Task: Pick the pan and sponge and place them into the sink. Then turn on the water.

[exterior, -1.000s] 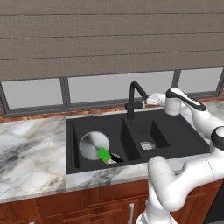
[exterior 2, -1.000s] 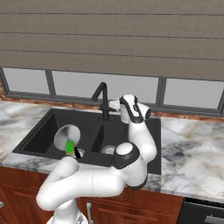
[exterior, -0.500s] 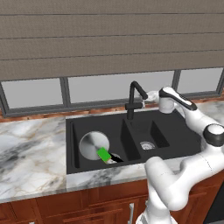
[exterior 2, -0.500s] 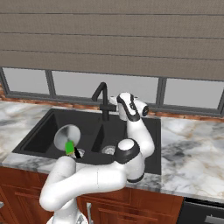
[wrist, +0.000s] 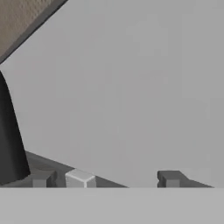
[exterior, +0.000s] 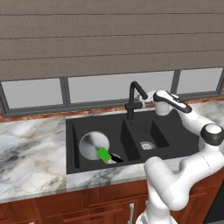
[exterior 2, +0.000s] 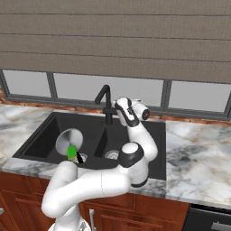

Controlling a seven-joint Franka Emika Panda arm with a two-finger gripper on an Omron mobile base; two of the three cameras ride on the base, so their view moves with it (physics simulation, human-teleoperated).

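The pan (exterior: pixel 93 145) sits tilted in the larger basin of the black sink (exterior: pixel 175 140), and the green sponge (exterior: pixel 103 154) rests on its near rim, just beside the short black handle. From the right base camera the same pair shows in the left basin, the pan (exterior 2: pixel 69 140) with the sponge (exterior 2: pixel 71 152) at its front edge.

The gripper (exterior: pixel 148 97) is up at the back of the sink, just beside the black gooseneck faucet (exterior: pixel 134 100), at about the height of the faucet's side lever. That puts the pan and sponge well apart from the hand, down in the basin and off to the robot's left. In the right base view the gripper (exterior 2: pixel 118 107) sits close against the faucet (exterior 2: pixel 105 103) stem.

The hand camera shows the two dark finger tips (wrist: pixel 169 179) standing wide apart with something small and pale showing between them, so the hand looks open and holds nothing. Whether a finger touches the faucet, I cannot tell
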